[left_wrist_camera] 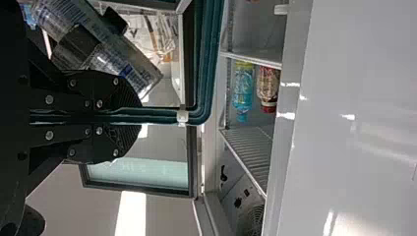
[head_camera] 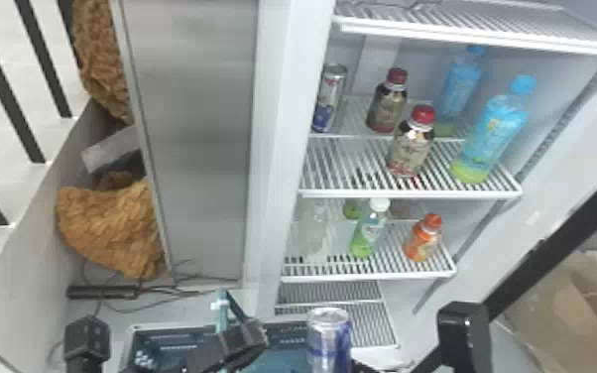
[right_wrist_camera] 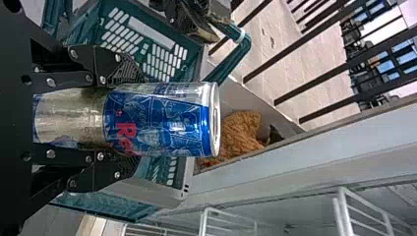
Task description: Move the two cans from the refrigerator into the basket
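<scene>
My right gripper (head_camera: 362, 368) has its flat fingers parted to a can's width, clamped on the smooth blue-and-silver metal can (head_camera: 329, 342), upright near my slotted plastic basket (head_camera: 168, 342). My left gripper (head_camera: 253, 337) is closed on its doubled teal handle (head_camera: 221, 312). A slim can (head_camera: 329, 99) stands on the refrigerator's (head_camera: 282, 149) wire shelf (head_camera: 342, 193).
</scene>
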You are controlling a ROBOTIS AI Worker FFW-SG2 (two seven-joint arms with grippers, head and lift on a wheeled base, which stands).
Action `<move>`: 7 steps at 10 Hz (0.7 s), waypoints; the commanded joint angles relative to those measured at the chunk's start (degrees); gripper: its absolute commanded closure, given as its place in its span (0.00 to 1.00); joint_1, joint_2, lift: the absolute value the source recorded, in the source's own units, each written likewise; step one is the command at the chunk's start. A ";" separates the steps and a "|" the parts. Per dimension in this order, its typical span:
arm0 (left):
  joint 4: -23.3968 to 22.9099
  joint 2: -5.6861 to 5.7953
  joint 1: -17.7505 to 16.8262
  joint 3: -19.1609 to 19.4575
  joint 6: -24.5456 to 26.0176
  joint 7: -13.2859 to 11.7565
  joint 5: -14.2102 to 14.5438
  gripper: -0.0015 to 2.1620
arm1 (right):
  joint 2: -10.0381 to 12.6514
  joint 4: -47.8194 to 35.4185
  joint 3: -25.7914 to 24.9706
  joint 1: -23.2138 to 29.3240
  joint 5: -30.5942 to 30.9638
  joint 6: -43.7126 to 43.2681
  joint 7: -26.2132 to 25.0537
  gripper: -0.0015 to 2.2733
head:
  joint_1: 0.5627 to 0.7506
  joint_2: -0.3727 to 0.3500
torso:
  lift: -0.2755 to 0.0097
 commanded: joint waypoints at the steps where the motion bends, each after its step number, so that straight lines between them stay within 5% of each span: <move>1: 0.02 0.00 0.00 -0.01 0.00 0.00 0.00 0.55 | 0.16 2.02 0.11 -1.99 1.60 0.58 1.47 0.54 | 0.70 0.26 | 0.86; 3: 0.02 -0.09 0.00 0.10 0.00 0.00 0.00 0.55 | 0.69 5.82 0.11 -3.67 -0.68 0.58 3.93 0.46 | 0.70 0.27 | 0.86; 5: 0.02 -0.09 -0.14 -0.01 0.00 0.00 0.00 0.55 | 0.69 8.07 0.34 -4.94 -1.94 0.58 5.51 0.25 | 0.70 0.30 | 0.86; 7: 0.02 -0.09 -0.14 -0.01 0.00 0.00 0.00 0.55 | 0.60 8.63 0.57 -5.36 -2.51 0.44 6.48 0.22 | 0.70 0.32 | 0.86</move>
